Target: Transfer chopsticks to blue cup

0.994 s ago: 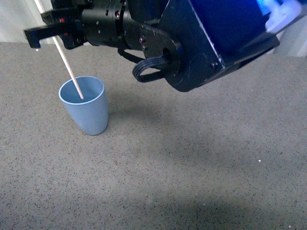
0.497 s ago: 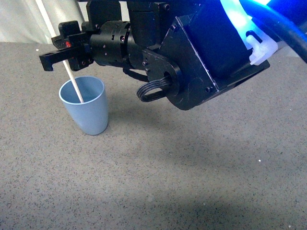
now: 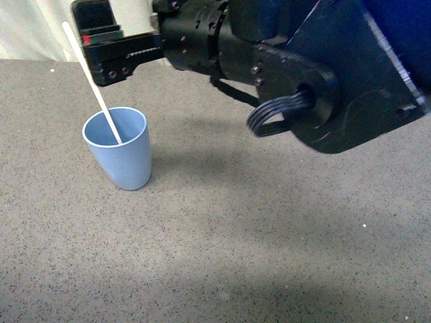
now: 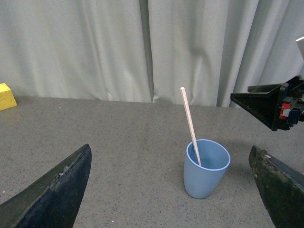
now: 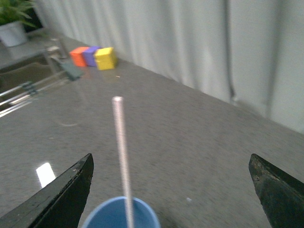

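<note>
On the left, the chopsticks (image 3: 93, 86) stand in the blue cup (image 3: 125, 161), lower end inside, top leaning leftward. Just right of the top hangs the right gripper (image 3: 101, 54), its claw spread wide and empty, seemingly clear of the stick, though the front view crowds them. To back off well, it should lift straight, never brushing the stick. Only the left wrist view shows the left gripper (image 4: 169, 148) gaping empty, and a yellow block (image 4: 4, 96).
</note>
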`<act>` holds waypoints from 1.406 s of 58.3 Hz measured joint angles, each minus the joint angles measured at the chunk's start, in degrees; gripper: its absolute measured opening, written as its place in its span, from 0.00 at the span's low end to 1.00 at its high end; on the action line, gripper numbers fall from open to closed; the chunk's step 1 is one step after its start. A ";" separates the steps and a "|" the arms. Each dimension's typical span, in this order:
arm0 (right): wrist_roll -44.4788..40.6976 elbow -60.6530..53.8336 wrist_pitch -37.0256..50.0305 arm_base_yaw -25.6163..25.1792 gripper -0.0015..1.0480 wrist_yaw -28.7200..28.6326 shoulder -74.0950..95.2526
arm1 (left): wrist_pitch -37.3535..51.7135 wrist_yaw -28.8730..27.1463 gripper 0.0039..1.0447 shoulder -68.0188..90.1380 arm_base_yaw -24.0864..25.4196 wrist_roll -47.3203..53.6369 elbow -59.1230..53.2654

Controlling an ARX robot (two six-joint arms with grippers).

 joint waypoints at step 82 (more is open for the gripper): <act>-6.25 -60.30 6.38 -28.33 0.01 14.97 -62.75 | 0.00 0.02 0.94 0.00 0.00 0.00 0.00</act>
